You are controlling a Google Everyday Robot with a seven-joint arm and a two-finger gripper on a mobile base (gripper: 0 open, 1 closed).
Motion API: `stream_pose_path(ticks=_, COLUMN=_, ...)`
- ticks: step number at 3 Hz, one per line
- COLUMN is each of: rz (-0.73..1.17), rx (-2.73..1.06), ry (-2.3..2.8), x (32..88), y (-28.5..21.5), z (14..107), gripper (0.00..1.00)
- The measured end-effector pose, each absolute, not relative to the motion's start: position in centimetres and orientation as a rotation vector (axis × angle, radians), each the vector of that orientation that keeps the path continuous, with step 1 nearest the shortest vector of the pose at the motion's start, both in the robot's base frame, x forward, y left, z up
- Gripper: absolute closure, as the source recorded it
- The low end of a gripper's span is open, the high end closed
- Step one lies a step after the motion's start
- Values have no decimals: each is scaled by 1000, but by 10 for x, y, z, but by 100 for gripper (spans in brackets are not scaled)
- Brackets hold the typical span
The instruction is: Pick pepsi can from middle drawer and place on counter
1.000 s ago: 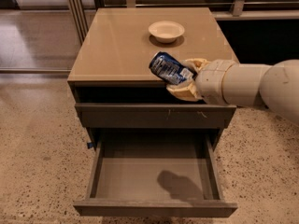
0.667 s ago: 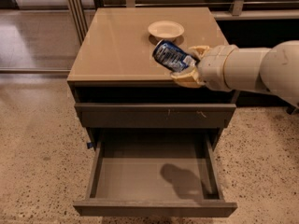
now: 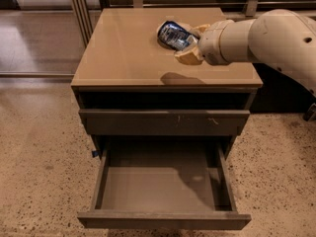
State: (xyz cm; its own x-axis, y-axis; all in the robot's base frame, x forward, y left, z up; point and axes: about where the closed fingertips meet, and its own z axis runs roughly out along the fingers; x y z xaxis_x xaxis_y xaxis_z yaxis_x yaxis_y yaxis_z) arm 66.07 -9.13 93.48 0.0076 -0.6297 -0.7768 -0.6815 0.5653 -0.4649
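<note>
Nearest is the middle drawer [image 3: 163, 220], pulled well out from the cabinet. Its grey inside is bare apart from a faint shadow on the floor of the drawer. Above it sits a closed drawer front [image 3: 163, 122] with a few small pale scratches towards its right side. A dark open gap lies between that front and the top of the cabinet. The speckled beige floor [image 3: 39, 147] spreads out on both sides.

Further back is the counter [image 3: 123, 48], smooth, tan and glossy. The gripper [image 3: 190, 42] hangs over its right rear part, at the end of a thick white arm [image 3: 266, 33] that reaches in from the right edge. Its pale fingers [image 3: 189, 58] are clamped on the pepsi can [image 3: 174, 35], one above it and one below. The can is tilted, with one silver end pointing up and to the left, and it is held over the counter, out of the drawer. A soft shadow [image 3: 180, 78] lies on the counter nearer the front edge, apart from the can.
</note>
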Motion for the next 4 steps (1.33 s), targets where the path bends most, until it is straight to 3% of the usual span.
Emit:
stream_pose_path(ticks=2, rz=-44, rx=-1008, ry=1758, x=740, y=-111, z=933, gripper=100)
stream_pose_path(ticks=4, rz=-40, rx=-902, ry=1872, x=779, y=-136, z=886, gripper=100)
